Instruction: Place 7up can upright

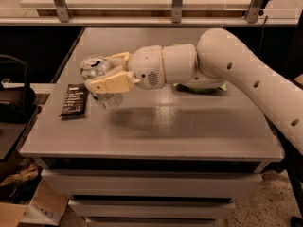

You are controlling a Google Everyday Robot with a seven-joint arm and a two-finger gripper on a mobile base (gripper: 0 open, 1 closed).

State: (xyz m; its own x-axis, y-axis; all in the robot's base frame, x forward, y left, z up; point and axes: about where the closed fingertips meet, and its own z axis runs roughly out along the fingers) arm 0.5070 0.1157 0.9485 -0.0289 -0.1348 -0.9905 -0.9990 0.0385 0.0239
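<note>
The 7up can is a silver can with its pull-tab top facing up and toward the camera. It is held tilted over the left of the grey table. My gripper is shut on the can, one cream finger across its front and the other behind it. The can's lower end is clearly above the table top, not touching it. The white arm reaches in from the right.
A flat dark bar wrapper lies just left of the can near the table's left edge. A green snack bag lies behind my arm, mostly hidden. Shelf posts stand at the back. Cardboard lies on the floor at the lower left.
</note>
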